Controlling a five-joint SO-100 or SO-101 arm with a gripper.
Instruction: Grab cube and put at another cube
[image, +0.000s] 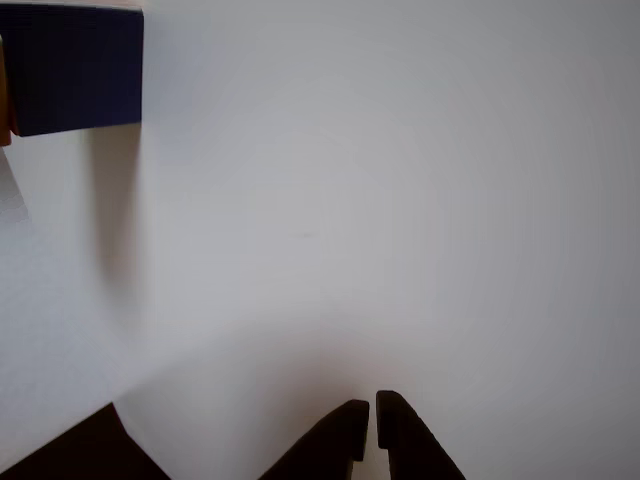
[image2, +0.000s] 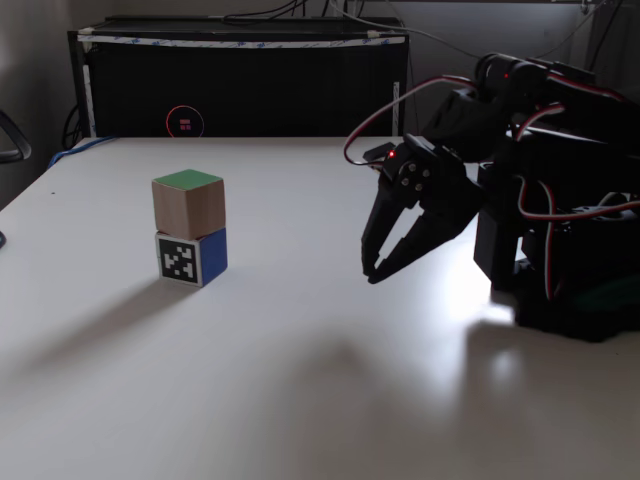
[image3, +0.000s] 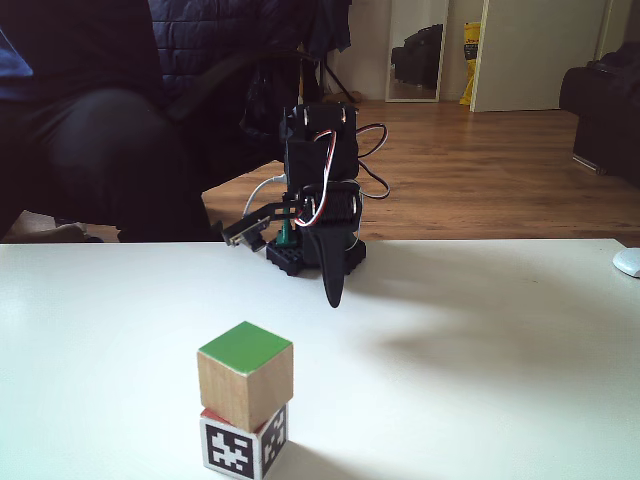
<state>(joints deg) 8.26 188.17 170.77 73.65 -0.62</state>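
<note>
I'm seeing green-topped light wooden cube sitting on navy-and-red wooden cube | black two-finger gripper hanging well apart, fingertips nearly touching, empty

The cube is green-topped plain wood; another cube shows navy, red and a black-and-white marker.

Another cube — edge-cropped, blurred
</note>
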